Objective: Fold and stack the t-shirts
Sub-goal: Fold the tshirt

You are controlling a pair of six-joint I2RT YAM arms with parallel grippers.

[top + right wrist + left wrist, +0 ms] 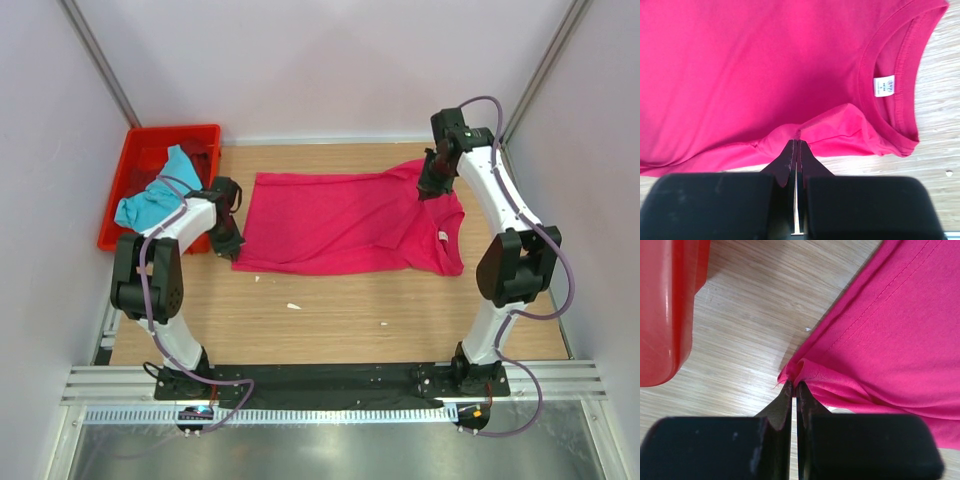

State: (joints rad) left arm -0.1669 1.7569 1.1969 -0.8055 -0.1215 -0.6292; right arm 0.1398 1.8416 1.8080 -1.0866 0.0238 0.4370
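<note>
The left arm rises from its base at 7 o'clock in the top view. Its elbow is folded outward and its forearm runs toward 1 o'clock. The left tool hangs from the wrist pointing toward 6 o'clock, fingers pressed together on a corner of the magenta-pink t-shirt. The right arm stands from 5 o'clock, elbow out toward 3 o'clock, with its forearm stretched toward 11 o'clock. The right tool tips down toward 7 o'clock, fingers likewise closed tight, pinching a fold of the same shirt.

Wooden table bears the pink t-shirt and red crate.
</note>
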